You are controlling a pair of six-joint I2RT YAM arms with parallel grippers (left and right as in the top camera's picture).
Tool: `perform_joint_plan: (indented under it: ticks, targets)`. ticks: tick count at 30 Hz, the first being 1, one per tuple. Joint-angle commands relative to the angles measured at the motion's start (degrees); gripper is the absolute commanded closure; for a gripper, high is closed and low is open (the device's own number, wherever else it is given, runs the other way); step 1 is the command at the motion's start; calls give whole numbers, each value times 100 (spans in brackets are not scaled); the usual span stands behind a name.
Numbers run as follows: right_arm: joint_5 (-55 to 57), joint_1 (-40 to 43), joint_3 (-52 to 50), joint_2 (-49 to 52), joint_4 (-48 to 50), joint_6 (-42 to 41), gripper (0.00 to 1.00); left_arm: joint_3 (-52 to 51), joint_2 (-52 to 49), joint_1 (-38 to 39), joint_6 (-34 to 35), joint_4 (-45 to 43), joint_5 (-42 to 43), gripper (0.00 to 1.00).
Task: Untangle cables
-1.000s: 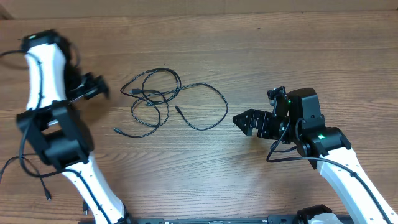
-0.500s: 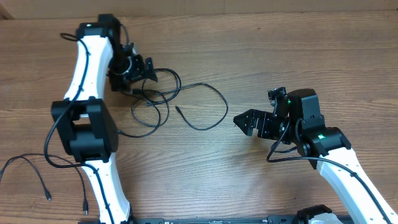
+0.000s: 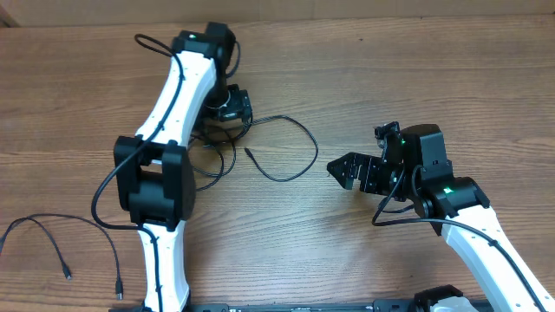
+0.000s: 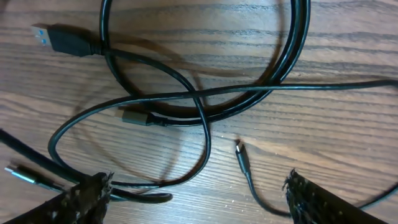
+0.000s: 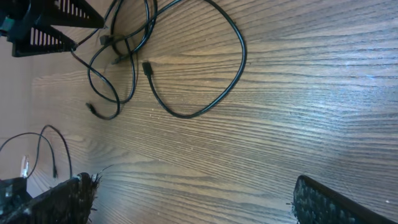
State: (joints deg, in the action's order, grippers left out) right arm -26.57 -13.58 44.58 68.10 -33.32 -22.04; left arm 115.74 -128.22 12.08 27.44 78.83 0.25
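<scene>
I have the left gripper (image 3: 234,107) over the upper left part of the tangle of cables (image 3: 290,130). The tangle lies on the table (image 3: 451,69), just left of the middle of the overhead frame. In the left wrist view its fingers (image 4: 81,199) sit wide apart in the bottom corners with nothing clamped between them. They do not touch the wood.

In that view a USB plug (image 4: 57,38) with a blue tongue lies at the upper left. A small plug (image 4: 134,116) lies left of centre under a crossing strand. A thin plug tip (image 4: 241,155) lies free at lower middle.

The right gripper (image 3: 336,173) sits right of centre, well apart from the tangle. Its jaws are spread and empty, with bare wood between them in its wrist view. That view shows the tangle at upper left, with one big loop (image 5: 231,68) swung out to the right.

A lone cable (image 3: 61,227) with plug ends lies at the lower left of the overhead frame, well apart from the rest.
</scene>
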Motion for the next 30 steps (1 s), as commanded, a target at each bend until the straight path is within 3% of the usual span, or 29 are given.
perform_joint_plan:
  ticks: [1,13,30]
  targets:
    - [63,17,39,2,-28,157,0,-26,-50,24,345,33,-420,9]
    - [63,17,39,2,-50,160,0,-28,-50,-61,345,345,-599,0]
    - [129,17,39,2,52,155,0,-866,-50,-437,-138,-153,-210,0]
